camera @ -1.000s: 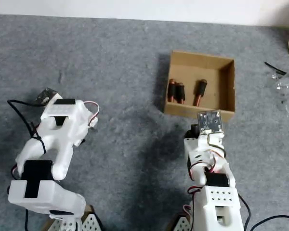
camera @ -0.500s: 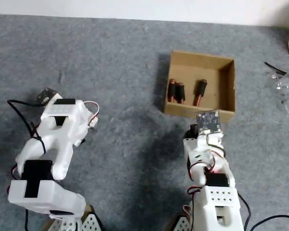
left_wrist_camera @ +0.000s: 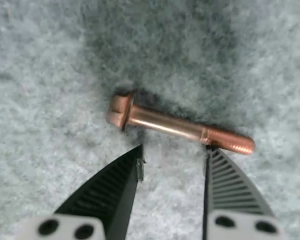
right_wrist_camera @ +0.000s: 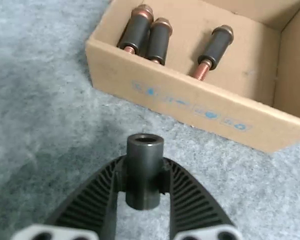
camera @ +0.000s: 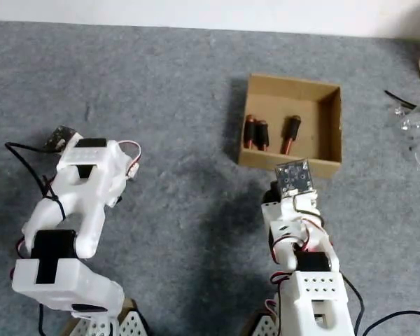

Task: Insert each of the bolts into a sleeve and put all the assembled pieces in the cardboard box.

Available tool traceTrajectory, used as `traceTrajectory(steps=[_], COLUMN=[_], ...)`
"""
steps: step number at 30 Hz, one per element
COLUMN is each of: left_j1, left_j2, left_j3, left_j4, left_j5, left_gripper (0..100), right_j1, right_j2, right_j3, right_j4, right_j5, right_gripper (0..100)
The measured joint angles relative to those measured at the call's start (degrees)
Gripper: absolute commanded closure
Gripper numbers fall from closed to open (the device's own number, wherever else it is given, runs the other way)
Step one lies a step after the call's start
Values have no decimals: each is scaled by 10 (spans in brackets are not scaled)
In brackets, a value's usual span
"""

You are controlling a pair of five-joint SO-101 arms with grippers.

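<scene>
A copper bolt (left_wrist_camera: 177, 127) lies flat on the grey carpet just past my left gripper (left_wrist_camera: 173, 154), which is open with a fingertip near each end of the shank. My right gripper (right_wrist_camera: 144, 186) is shut on a black sleeve (right_wrist_camera: 144, 167), held upright with its bore facing up, close to the near wall of the cardboard box (right_wrist_camera: 190, 102). Three assembled bolt-and-sleeve pieces (right_wrist_camera: 142, 31) lie inside the box (camera: 329, 126). In the high view the left arm (camera: 84, 185) sits at the left and the right arm (camera: 294, 210) just below the box.
Grey carpet covers the table. Clear plastic bits and wires (camera: 409, 115) lie at the far right edge. Open carpet stretches between the two arms and to the left of the box.
The left arm has shifted slightly up and left. The right arm's wrist has moved a little left.
</scene>
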Motion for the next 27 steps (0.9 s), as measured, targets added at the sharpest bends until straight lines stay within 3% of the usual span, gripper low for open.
traceTrajectory(steps=[5, 8, 19, 27], left_j1=[19, 25, 7, -5], left_j2=[-33, -72, -98, -98], left_j3=[-33, -34, 87, 147], left_j4=[82, 85, -72, -193], left_j5=[4, 4, 4, 61], left_gripper=[803, 803, 803, 803], right_j1=[-3, -3, -3, -3], right_j2=[0, 0, 0, 0], right_j3=[0, 0, 0, 0], right_j4=[0, 0, 0, 0], right_j5=[0, 0, 4, 4], right_gripper=[994, 994, 994, 994])
